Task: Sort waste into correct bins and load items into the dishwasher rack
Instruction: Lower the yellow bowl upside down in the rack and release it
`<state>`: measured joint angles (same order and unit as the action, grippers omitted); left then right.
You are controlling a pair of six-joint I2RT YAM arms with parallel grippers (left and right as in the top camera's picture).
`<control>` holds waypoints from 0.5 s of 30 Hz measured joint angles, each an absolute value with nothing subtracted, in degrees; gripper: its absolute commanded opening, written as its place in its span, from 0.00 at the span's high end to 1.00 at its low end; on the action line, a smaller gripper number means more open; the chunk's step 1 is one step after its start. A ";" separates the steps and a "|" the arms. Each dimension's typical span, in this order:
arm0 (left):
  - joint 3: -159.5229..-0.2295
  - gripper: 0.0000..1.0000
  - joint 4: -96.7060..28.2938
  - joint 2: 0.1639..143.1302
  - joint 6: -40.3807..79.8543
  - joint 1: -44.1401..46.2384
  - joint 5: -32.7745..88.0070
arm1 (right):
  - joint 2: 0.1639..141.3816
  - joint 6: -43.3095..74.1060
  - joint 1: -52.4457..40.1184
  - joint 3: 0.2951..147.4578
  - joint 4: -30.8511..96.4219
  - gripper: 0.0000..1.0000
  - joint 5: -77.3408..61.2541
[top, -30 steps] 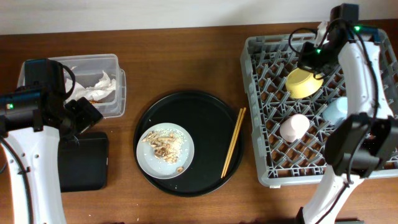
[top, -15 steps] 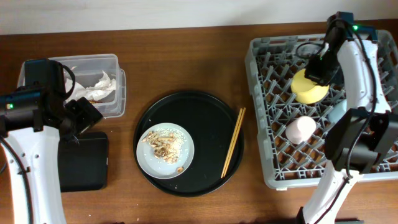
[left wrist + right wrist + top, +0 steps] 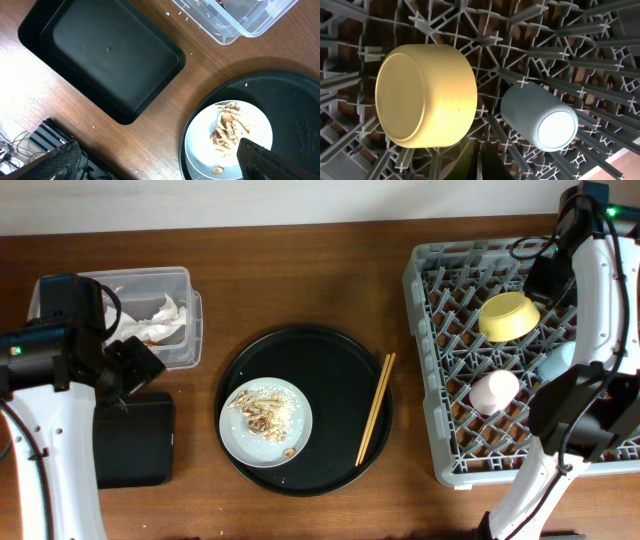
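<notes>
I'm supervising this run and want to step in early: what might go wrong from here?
The grey-white plate carries food scraps; racking it first would spill crumbs into the dishwasher rack. The chopsticks are thin and lie across the rim of the round black tray, so a pinch may slip. The yellow bowl lies tilted on the pegs and might roll toward the light-blue cup.

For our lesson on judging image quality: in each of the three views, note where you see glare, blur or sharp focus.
Overhead: even, soft light, with the chopsticks sharp. Left wrist: the left gripper's fingers are dark, out-of-focus foreground shapes, while the plate is sharp. Right wrist: glare whitens the base of the light-blue cup, and the yellow bowl stays crisp.
</notes>
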<state>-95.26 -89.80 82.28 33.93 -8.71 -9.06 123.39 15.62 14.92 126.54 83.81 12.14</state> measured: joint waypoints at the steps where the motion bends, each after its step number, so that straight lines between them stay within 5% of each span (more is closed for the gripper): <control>1: -95.26 0.01 -89.80 82.28 33.93 -8.71 -9.06 | 123.39 15.53 14.92 126.56 83.81 0.92 11.27; 15: -95.26 0.01 -89.82 82.28 33.93 -8.71 -9.06 | 129.21 7.55 14.92 127.00 80.75 0.96 -1.23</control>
